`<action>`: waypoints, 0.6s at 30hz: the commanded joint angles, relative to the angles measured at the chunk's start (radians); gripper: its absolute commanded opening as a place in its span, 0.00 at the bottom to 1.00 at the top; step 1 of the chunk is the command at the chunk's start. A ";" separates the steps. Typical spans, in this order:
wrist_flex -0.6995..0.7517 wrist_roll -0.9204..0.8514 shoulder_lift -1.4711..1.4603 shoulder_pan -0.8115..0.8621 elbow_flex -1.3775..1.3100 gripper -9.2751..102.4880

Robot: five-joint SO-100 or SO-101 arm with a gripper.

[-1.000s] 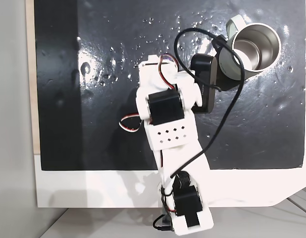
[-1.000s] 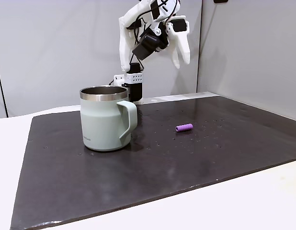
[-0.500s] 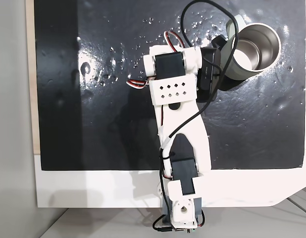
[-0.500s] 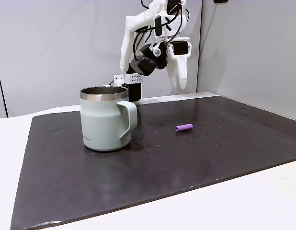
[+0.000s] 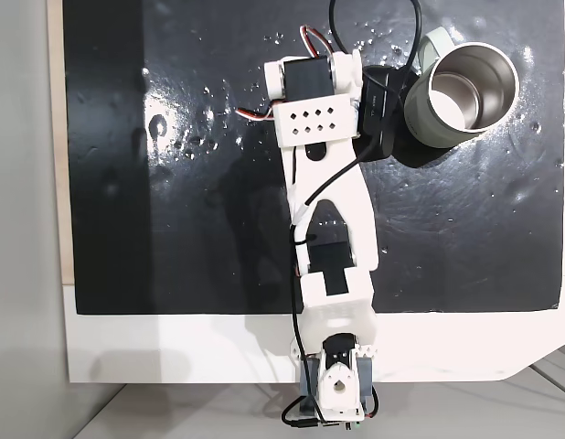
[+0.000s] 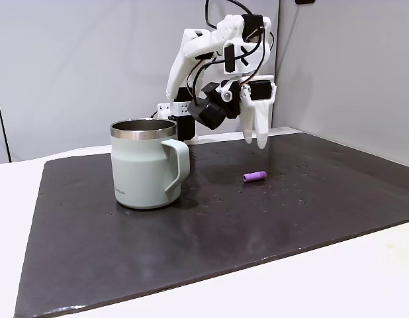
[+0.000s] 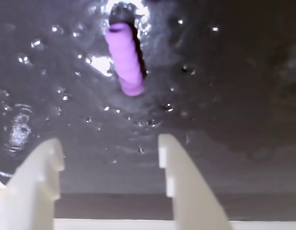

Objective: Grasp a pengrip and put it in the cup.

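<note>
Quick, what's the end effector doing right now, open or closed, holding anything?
End effector: open, holding nothing; the pengrip lies on the mat ahead of it.

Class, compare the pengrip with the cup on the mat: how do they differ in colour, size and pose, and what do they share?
Colour: the pengrip is purple; the cup is pale sage green with a shiny steel inside.
Size: the pengrip is far smaller than the cup.
Pose: the pengrip lies on its side; the cup stands upright, mouth up.
Shared: both rest on the dark mat, and the open pincer touches neither.
</note>
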 commanded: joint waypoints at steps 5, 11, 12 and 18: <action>0.020 0.009 -0.083 -0.020 -0.114 0.26; 0.021 0.008 -0.140 -0.020 -0.117 0.26; 0.021 0.008 -0.149 -0.017 -0.117 0.26; 0.017 0.006 -0.196 0.012 -0.126 0.26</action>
